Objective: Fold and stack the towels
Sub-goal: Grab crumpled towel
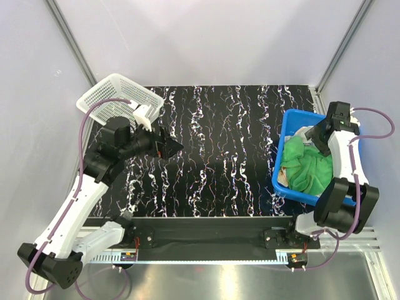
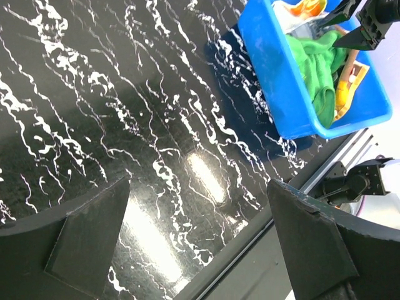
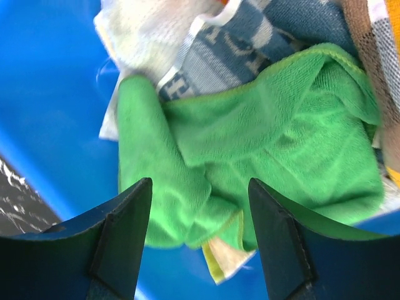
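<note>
View into the blue tub [image 3: 50,94] from my right wrist. My right tool [image 3: 200,187] hangs over the tub with its two fingers partly open and nothing between them. My left tool [image 1: 169,147] is likewise released and empty, held above the bare bench [image 1: 219,137] near the white mesh basket [image 1: 115,94].

All the towels lie heaped in the tub at the right side of the bench; none is yet laid out or folded. The green towel [image 3: 269,119] sits uppermost, crumpled, with a thick rolled fold directly under my right fingers. A navy patterned towel [image 3: 250,50] and paler cloths show beneath and behind it.

Handling, as I judge it: the green towel looks a light, limp, plush cloth that gives no resistance and will drape and trail once lifted. It is not fragile, and its nap should grip well. The raised fold below the tool is the readiest hold. A shallow pinch there should take this towel alone, whereas a deep one risks catching the cloths underneath. A hemmed edge or corner would serve better for spreading it flat on the bench.
</note>
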Robot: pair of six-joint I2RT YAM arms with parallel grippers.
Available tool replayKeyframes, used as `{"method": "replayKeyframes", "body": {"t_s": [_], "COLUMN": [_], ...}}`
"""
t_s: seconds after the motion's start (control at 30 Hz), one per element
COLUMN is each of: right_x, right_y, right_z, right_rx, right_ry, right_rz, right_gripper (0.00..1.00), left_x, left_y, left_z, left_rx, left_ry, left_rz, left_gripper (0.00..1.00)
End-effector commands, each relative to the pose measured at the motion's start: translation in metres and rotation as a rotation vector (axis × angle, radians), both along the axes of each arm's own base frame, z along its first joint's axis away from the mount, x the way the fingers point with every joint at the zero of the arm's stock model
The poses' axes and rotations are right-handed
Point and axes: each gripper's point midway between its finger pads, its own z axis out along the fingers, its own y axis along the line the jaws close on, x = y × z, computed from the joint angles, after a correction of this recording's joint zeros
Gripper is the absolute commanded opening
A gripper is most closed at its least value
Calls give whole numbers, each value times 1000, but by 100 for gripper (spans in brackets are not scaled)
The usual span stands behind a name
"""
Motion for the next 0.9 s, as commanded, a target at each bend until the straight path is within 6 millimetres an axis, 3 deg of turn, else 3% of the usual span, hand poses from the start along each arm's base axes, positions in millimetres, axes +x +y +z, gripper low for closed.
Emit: {"method": "replayKeyframes", "body": {"t_s": [0.0,0.23,0.33,0.37,0.47,0.5,0.53,0.57,0.67,0.7,0.73,0.77,0.8,0.87], "right_x": [15,28,33,34,45,52,56,60,87,101,106,114,116,121], "right_y": [-7,-26,-29,-30,-30,-31,-30,-28,-2,22,35,64,89,127], "right_z": [-4,-32,-40,-37,-22,-8,5,16,85,134,159,180,229,262], "right_rx": [31,14,20,16,19,21,16,22,100,165,175,197,212,263], "right_ry": [-79,-69,-51,-62,-114,-142,-167,-194,-372,-490,-540,-576,-681,-754], "right_rz": [-69,-150,-162,-163,-140,-130,-109,-98,49,171,247,343,467,597], "right_gripper": [70,70,50,34,17,4,0,0,0,0,0,0,0,0], "left_x": [1,9,11,12,12,11,11,11,15,17,22,28,34,42], "left_y": [-4,1,3,4,4,4,5,5,11,13,15,18,22,29], "left_z": [5,-4,-6,-6,-3,-1,2,4,18,22,27,23,24,20], "left_rx": [-24,9,21,25,25,20,14,3,-26,-34,-48,-53,-60,-80], "left_ry": [-39,-21,-17,-21,-25,-31,-40,-38,-67,-79,-102,-94,-98,-51], "left_rz": [-14,26,39,43,44,45,53,62,121,144,166,205,232,286], "left_gripper": [99,99,99,99,99,99,99,99,99,99,99,99,99,99]}}
